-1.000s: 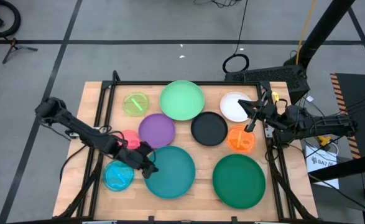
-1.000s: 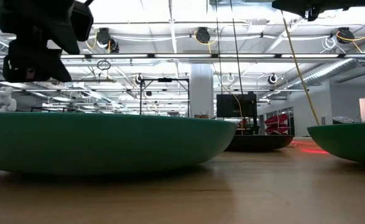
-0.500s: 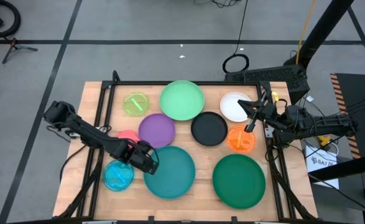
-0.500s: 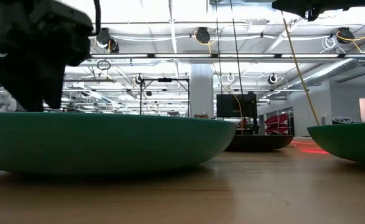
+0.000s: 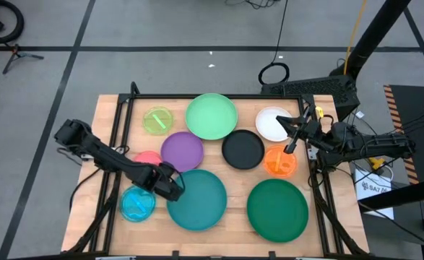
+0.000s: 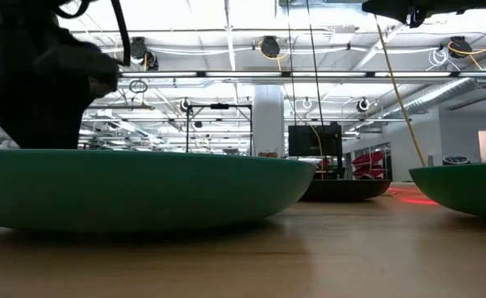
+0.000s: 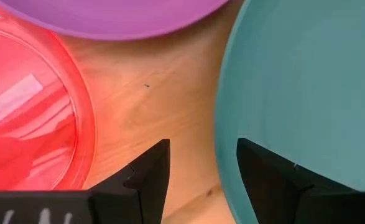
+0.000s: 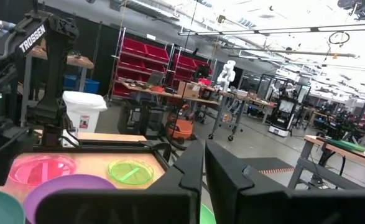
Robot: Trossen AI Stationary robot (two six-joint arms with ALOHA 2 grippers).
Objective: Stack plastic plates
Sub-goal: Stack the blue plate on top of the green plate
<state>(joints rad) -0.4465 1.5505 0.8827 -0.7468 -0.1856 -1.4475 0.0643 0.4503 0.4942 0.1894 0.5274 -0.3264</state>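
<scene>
From above, the left gripper (image 5: 174, 186) sits low at the far-left rim of the teal plate (image 5: 201, 200), fingers apart and holding nothing; the pink plate (image 5: 148, 157) is just behind it, the blue plate (image 5: 136, 204) just to its outer side, the purple plate (image 5: 182, 151) a bit further back; the right gripper (image 5: 292, 141) hangs over by the right edge, closed and empty, with the white plate (image 5: 271, 123) behind it, the orange plate (image 5: 279, 161) just in front, the black plate (image 5: 242, 149) off to its inner side; light green (image 5: 212, 115), yellow-green (image 5: 157, 120) and dark green (image 5: 277, 209) plates lie apart on the table (image 5: 233, 222); nothing stacked yet. Low view: the left arm's dark bulk comes down behind the teal plate's rim (image 6: 135, 189); black plate (image 6: 346, 189) far back, dark green plate (image 6: 462, 189) at the side. Left wrist: the two fingers (image 7: 148, 180) straddle the teal rim (image 7: 306, 81), one over bare wood, one over the plate; pink (image 7: 27, 118) and purple (image 7: 114, 12) just beyond. Right wrist: fingers (image 8: 191, 171) nearly together, nothing between them; pink (image 8: 40, 168), yellow-green (image 8: 130, 170) and purple (image 8: 70, 186) plates well beyond.
</scene>
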